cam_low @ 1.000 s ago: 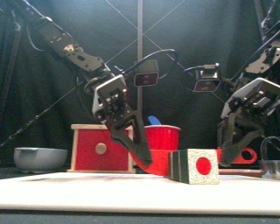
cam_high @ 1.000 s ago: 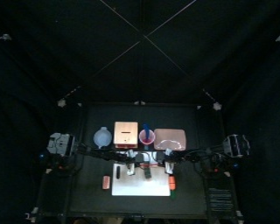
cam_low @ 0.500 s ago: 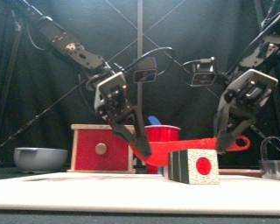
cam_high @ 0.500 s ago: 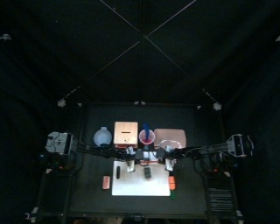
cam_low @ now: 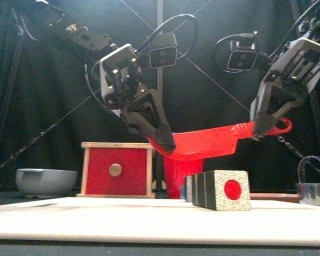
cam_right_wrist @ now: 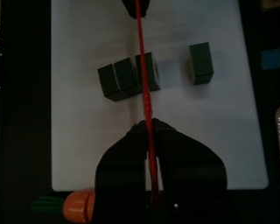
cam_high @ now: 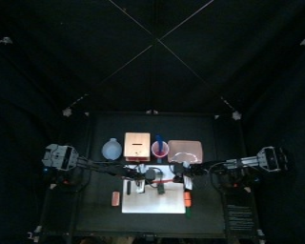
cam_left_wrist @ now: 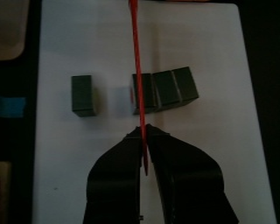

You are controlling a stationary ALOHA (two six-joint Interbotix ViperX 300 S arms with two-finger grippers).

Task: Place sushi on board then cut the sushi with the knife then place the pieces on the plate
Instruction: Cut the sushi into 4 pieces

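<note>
Front view: the left hand (cam_low: 163, 143) and the right hand (cam_low: 267, 128) each pinch one end of the red knife (cam_low: 223, 140), which hangs level in the air well above the sushi roll (cam_low: 223, 190). Half a second ago the knife was down in the roll, and both arms have since lifted it. The roll lies on the white board (cam_low: 69, 220), and its near end shows a red dot on a pale speckled face. Behind it stand a wooden box (cam_low: 116, 168) with a red drawer front, a blue-grey bowl (cam_low: 45, 180) at the far left and a metal cutter (cam_low: 314, 185) at the far right.

Top view: this shows the pink tray (cam_high: 185, 151), in a row with the box, the bowl and a red cup (cam_high: 159, 149) on the table (cam_high: 91, 214) behind the board. Both arms meet over the board.

Left wrist view: the jaws are closed tight on the thin knife blade, which runs straight out over the board. Here the roll is seen in two parts, a single piece (cam_left_wrist: 81, 94) lying apart from a larger block (cam_left_wrist: 168, 89), with the blade's line passing over the near end of the block.

Right wrist view: these jaws are likewise clamped on the knife. The same two parts lie on the board, and an orange toy carrot (cam_right_wrist: 74, 206) lies just off the board's edge.
</note>
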